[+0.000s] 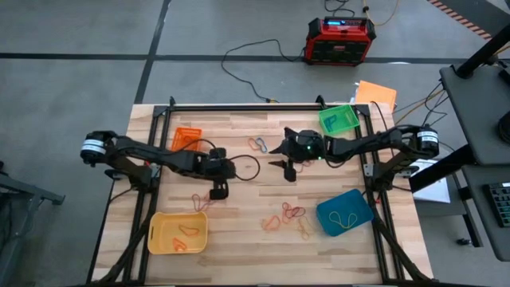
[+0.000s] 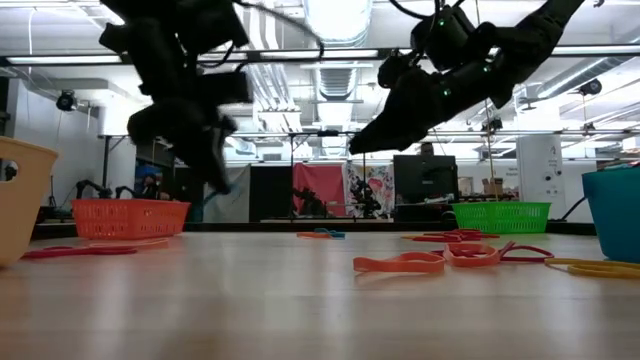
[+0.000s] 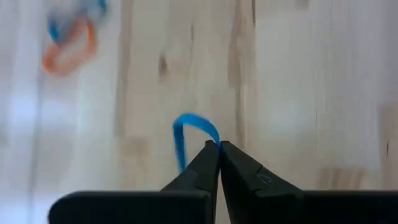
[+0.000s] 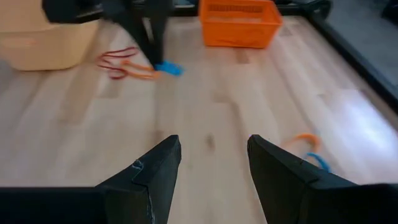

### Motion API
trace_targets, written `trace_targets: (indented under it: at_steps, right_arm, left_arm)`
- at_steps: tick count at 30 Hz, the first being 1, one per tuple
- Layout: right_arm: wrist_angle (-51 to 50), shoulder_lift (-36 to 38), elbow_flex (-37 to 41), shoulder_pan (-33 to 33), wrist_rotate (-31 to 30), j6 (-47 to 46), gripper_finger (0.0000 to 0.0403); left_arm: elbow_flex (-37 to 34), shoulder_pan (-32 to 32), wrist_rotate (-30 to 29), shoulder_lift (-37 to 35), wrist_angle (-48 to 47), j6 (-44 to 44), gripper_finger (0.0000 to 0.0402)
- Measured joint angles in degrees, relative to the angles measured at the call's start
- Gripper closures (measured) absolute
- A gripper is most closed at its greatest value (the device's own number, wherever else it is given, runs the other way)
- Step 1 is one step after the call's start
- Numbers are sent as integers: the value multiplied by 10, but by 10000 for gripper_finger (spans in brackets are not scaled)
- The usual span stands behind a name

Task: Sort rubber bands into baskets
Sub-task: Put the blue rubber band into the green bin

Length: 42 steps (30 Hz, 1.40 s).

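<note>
My left gripper (image 3: 219, 144) is shut on a blue rubber band (image 3: 185, 134) over the table's left middle (image 1: 219, 191), above the tabletop in the low view (image 2: 222, 185). Red and orange bands (image 4: 124, 64) lie on the wood just beside it. My right gripper (image 4: 214, 143) hangs open and empty over the table's middle (image 1: 285, 169). Four baskets stand on the table: orange (image 1: 187, 138) far left, green (image 1: 339, 119) far right, blue (image 1: 344, 212) near right, yellow (image 1: 178, 233) near left. Loose bands lie in a cluster (image 1: 291, 215) and as an orange and blue pair (image 1: 256, 144). My left gripper pinches the blue band between its two fingertips at one spot of the loop (image 3: 215, 143). The fingers slant down from the table's left side. The rest of the band arches out beyond the tips as a slack loop; whether its lower end touches the wood I cannot tell.
A dark cable loop (image 1: 249, 167) of my left arm arches above the table between the two grippers. A red and black box (image 1: 339, 40) stands on the floor beyond the far edge. The blue basket holds a yellow band (image 1: 344, 219), and the yellow basket holds orange bands (image 1: 187, 231).
</note>
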State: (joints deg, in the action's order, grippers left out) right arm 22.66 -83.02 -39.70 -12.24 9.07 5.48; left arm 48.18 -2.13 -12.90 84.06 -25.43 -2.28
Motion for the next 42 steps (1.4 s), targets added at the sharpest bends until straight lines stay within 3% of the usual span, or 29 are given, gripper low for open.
trace_targets:
  at_steps: [8, 12, 16, 21, 24, 33, 42]
  right_arm:
    - [54, -16, 0, 64, -2, -5, 221]
    - [86, -19, 0, 85, -66, -4, 227]
    - [96, -19, 0, 92, -82, -11, 235]
    - [97, -21, 0, 97, -81, -38, 238]
    - [102, -22, -5, 101, -82, -40, 238]
    - [124, -24, -30, 102, -137, -10, 234]
    - [129, -24, -39, 101, -137, -25, 186]
  left_arm:
    - [0, 4, -3, -17, 95, -102, 402]
    - [-11, 14, -1, -18, 173, -157, 402]
    - [-44, 37, 61, -28, 276, -192, 402]
    - [-82, 68, 137, -45, 400, -186, 402]
    - [-89, 76, 168, -55, 427, -178, 401]
    - [-89, 77, 170, -66, 462, -151, 401]
    - [-86, 77, 185, -65, 524, -133, 401]
